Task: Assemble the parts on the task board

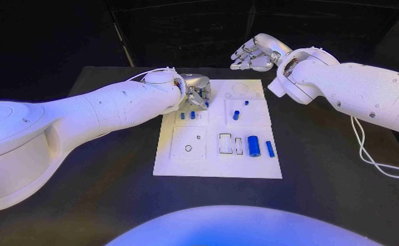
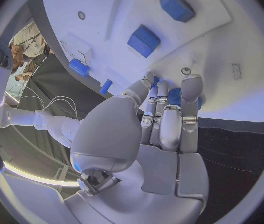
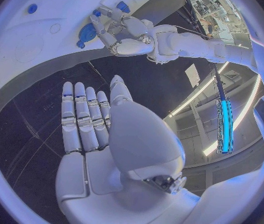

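White task board (image 1: 218, 165) set on a black table (image 1: 100, 194), small blue parts (image 1: 253, 146) scattered upon it, silver hands (image 1: 197, 91) carried on white arms (image 1: 91, 113).

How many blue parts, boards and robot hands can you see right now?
blue parts lying clear: 6
blue part at the left robot hand fingertips: 1
task board: 1
robot hands, counting the right robot hand: 2
Total: 10

The left hand (image 1: 196, 91) and its arm cover the task board's (image 1: 218, 168) far left corner. Blue parts (image 1: 253, 146) crowd the near right; the near left and surrounding tabletop (image 1: 100, 200) lie open.
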`<action>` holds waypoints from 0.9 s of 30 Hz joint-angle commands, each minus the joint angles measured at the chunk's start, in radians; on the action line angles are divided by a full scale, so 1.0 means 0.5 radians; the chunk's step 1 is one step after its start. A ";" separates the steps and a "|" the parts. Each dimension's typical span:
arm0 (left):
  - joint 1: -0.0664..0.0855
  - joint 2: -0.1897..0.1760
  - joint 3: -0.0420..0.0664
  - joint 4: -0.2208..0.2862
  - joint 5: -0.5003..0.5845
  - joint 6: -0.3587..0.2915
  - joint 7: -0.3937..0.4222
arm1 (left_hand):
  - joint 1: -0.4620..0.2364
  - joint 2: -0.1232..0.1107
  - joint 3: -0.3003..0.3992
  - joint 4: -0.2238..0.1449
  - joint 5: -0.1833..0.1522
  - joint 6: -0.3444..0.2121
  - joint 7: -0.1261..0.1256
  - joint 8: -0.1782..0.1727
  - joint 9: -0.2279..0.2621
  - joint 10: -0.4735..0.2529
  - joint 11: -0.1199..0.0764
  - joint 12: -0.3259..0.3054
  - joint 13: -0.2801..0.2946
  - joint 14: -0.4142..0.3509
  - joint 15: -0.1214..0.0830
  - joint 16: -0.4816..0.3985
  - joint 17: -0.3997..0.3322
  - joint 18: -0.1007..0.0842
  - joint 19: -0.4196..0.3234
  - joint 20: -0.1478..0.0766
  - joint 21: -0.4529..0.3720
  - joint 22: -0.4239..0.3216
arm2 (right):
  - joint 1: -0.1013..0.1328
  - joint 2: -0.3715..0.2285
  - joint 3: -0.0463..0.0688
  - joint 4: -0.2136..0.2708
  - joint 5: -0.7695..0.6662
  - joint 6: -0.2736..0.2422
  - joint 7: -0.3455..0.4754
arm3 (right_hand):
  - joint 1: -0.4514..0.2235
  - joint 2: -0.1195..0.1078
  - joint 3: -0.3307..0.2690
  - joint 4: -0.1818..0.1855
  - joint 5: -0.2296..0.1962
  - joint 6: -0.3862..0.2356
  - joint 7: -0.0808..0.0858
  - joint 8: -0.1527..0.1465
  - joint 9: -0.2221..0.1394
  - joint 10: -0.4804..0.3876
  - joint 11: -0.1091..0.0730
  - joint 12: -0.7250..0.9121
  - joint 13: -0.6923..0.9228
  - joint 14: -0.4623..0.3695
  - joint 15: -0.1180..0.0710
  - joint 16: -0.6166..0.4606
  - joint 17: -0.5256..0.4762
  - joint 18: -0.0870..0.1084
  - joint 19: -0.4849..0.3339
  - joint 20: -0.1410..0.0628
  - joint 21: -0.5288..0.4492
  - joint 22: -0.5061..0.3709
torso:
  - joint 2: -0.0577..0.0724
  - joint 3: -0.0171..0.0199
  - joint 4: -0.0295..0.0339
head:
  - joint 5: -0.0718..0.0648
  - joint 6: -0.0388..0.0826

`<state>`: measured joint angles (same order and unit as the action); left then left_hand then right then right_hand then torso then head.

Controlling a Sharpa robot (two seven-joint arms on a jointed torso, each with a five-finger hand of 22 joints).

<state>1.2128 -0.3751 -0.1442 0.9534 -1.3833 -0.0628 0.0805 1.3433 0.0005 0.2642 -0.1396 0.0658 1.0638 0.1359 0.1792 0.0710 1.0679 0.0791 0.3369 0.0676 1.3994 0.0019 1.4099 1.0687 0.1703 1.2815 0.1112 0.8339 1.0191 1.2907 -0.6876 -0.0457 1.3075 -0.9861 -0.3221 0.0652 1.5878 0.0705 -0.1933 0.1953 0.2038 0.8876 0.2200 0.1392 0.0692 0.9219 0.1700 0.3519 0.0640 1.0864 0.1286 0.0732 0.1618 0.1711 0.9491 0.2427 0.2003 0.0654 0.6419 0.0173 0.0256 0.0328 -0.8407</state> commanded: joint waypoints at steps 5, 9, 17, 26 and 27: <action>-0.020 -0.011 -0.010 0.023 -0.014 -0.007 0.001 | 0.041 0.036 0.084 -0.038 -0.032 0.057 0.003 0.004 0.006 0.081 -0.012 -0.052 -0.002 0.050 -0.011 0.028 0.040 -0.051 0.060 -0.022 0.102 0.084 | 0.004 0.001 0.001 0.003 0.010 -0.020 0.026 | 0.000 0.019 0.005 -0.011 0.014 0.005 0.014 -0.007 0.000 0.005 0.003 -0.007 -0.002 0.015 0.005 -0.008 -0.006 0.028 0.013 0.001 -0.013 -0.001 | 0.000 0.0003 0.001 | 0.002 0.005; -0.020 -0.038 -0.010 0.047 0.004 -0.090 0.010 | 0.060 0.035 0.132 -0.068 -0.035 0.071 0.009 -0.007 0.005 0.112 -0.013 -0.086 -0.002 0.064 -0.015 0.032 0.049 -0.062 0.087 -0.030 0.161 0.131 | 0.004 -0.001 0.001 0.002 0.014 -0.026 0.030 | -0.001 0.021 0.007 -0.012 0.019 0.006 0.014 -0.006 0.000 0.006 0.003 -0.007 -0.003 0.015 0.004 -0.009 -0.009 0.028 0.014 0.000 -0.016 -0.001 | -0.002 0.0001 0.000 | 0.000 0.008; -0.017 -0.105 0.006 0.118 0.053 -0.192 0.027 | 0.071 0.020 0.184 -0.105 -0.035 0.073 0.021 -0.028 0.002 0.131 -0.004 -0.132 -0.003 0.071 -0.009 0.029 0.042 -0.068 0.094 -0.029 0.188 0.158 | 0.003 -0.005 0.001 -0.004 0.020 -0.030 0.033 | -0.007 0.023 0.011 -0.011 0.034 0.008 0.015 -0.007 0.000 0.006 0.003 -0.010 -0.004 0.016 0.003 -0.012 -0.019 0.028 0.016 -0.001 -0.025 -0.001 | -0.003 0.0002 0.003 | -0.001 0.013; -0.013 -0.199 0.116 0.242 0.098 -0.203 -0.003 | 0.060 0.011 0.204 -0.112 -0.035 0.074 0.025 -0.039 0.000 0.140 -0.001 -0.155 -0.002 0.073 -0.007 0.027 0.035 -0.069 0.095 -0.027 0.196 0.168 | 0.003 -0.005 0.001 -0.016 0.032 -0.031 0.037 | -0.011 0.023 0.012 -0.010 0.038 0.008 0.015 -0.008 0.000 0.006 0.003 -0.010 -0.004 0.016 0.004 -0.013 -0.022 0.027 0.017 -0.001 -0.029 -0.001 | -0.003 -0.0008 0.004 | -0.009 0.033; -0.013 -0.214 0.123 0.255 0.112 -0.195 -0.009 | 0.059 0.010 0.204 -0.113 -0.035 0.074 0.025 -0.039 0.000 0.141 -0.001 -0.156 -0.002 0.073 -0.007 0.027 0.034 -0.069 0.095 -0.027 0.197 0.168 | 0.003 -0.007 0.001 -0.016 0.032 -0.031 0.037 | -0.011 0.023 0.012 -0.010 0.038 0.008 0.015 -0.008 0.000 0.006 0.003 -0.011 -0.004 0.016 0.004 -0.013 -0.023 0.027 0.017 -0.001 -0.029 -0.001 | -0.004 0.0004 0.005 | -0.011 0.034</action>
<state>1.2049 -0.4764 -0.0838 1.0735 -1.3552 -0.1475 0.0827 1.3747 0.0120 0.3617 -0.1958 0.0530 1.0970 0.1443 0.1635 0.0720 1.1338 0.0775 0.2624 0.0652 1.4280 -0.0015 1.4214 1.0862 0.1544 1.3229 0.0983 0.9274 1.1022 1.2906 -0.6898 -0.0457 1.2992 -0.9771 -0.3256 0.0716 1.5842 0.0741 -0.1908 0.1928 0.2180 0.8876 0.2200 0.1392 0.0692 0.9218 0.1698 0.3520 0.0631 1.0864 0.1286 0.0733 0.1513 0.1711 0.9490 0.2427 0.1925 0.0655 0.6403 0.0166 0.0275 0.0264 -0.8237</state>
